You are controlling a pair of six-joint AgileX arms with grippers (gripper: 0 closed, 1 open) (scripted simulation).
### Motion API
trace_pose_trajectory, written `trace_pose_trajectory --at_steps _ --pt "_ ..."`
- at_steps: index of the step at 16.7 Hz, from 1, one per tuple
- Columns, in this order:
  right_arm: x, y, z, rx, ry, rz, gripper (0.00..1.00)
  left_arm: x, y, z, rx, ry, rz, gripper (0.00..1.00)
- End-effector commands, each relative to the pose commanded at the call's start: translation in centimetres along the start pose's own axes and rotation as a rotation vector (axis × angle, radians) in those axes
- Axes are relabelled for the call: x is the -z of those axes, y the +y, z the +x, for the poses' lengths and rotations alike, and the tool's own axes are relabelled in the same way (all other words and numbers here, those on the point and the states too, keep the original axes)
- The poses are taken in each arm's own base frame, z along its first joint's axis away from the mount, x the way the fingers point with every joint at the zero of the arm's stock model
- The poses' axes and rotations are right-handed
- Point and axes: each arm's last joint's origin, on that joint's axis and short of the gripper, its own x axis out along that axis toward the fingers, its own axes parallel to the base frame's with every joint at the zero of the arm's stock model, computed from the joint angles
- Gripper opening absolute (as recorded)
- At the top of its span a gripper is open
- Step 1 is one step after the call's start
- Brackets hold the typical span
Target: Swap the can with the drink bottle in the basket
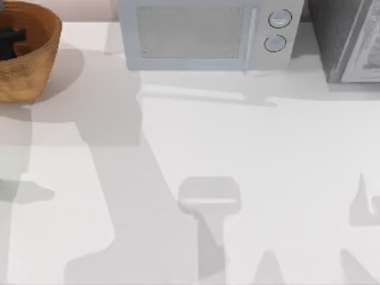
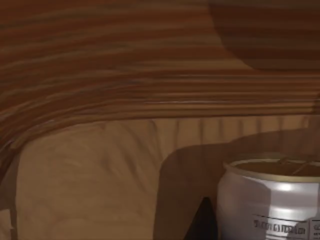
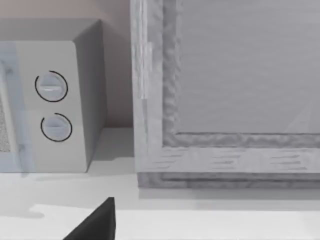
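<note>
My table [image 1: 249, 148] is a plain white surface crossed by soft grey shadows. At its far left corner stands the basket [image 1: 35, 65], a round woven wicker bowl, tan outside, cut off by the picture's edge. Along the far edge, about the middle, sits a pale microwave [image 1: 205, 35] with two round knobs [image 1: 278, 29] on its right side. Just beside it, at the far right corner, rests a grey boxy cabinet [image 1: 344, 41]; a narrow gap of tabletop separates the two in my right wrist view.
</note>
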Motion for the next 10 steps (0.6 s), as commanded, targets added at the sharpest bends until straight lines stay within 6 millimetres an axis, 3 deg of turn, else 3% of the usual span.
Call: trace_pose_trajectory --at_steps 3,4,8,10 --pt "0.0 0.0 0.0 0.0 0.0 0.0 1.0 0.0 0.0 0.0 0.0 0.0 0.0 0.0" --pt "0.0 0.0 0.0 0.0 0.0 0.0 1.0 -0.4 -0.9 -1.8 0.004 -0.034 0.015 0.0" --pt "0.0 0.0 0.0 0.0 0.0 0.0 1.0 0.0 -1.2 -2.3 0.003 -0.022 0.0 0.0" --pt "0.0 0.0 0.0 0.0 0.0 0.0 1.0 0.5 -2.0 -3.7 0.0 -0.032 -0.003 0.0"
